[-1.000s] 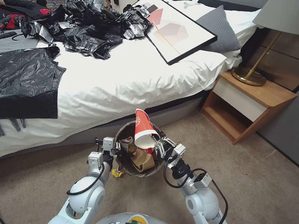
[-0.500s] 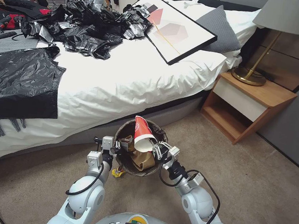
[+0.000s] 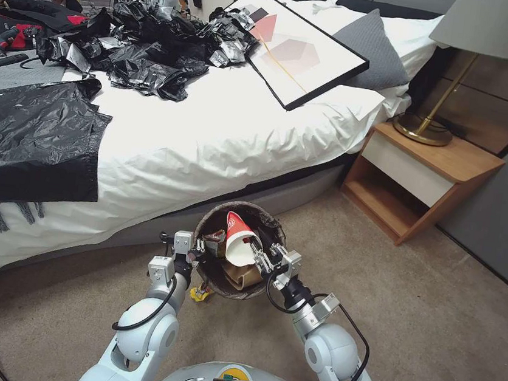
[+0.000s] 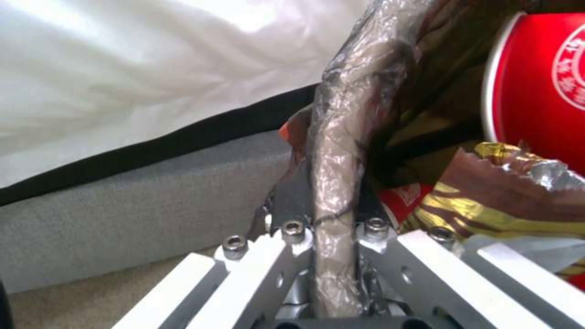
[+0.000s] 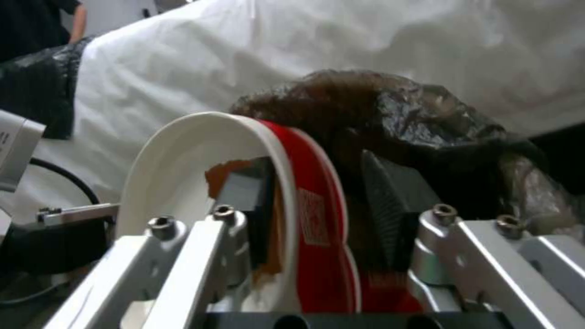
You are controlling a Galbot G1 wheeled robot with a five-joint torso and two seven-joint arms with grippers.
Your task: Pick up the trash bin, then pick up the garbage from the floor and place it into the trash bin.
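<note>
The red-and-white paper cup (image 3: pixel 237 237) lies tilted over the trash bin (image 3: pixel 210 225), its long axis slanting: the white open mouth faces down toward the robot, the red bottom points up and away toward the bed (image 3: pixel 224 132). The right pincer (image 3: pixel 257 253) is releasing the cup's rim, one finger inside the mouth and one outside beside the red wall, above the bin's near right side. The left pincer (image 3: pixel 198 248) is pressed together on the bin's rim and its brown liner bag, holding the bin above the carpet floor (image 3: pixel 436 309). Inside the bin, beside the cup, are a gold wrapper (image 4: pixel 487 201) and brown cardboard (image 3: pixel 241 273). Below the left pincer a yellow wrapper (image 3: pixel 198 294) lies on the floor. The carpet is open to the right of the right pincer, up to the nightstand (image 3: pixel 421 173).
</note>
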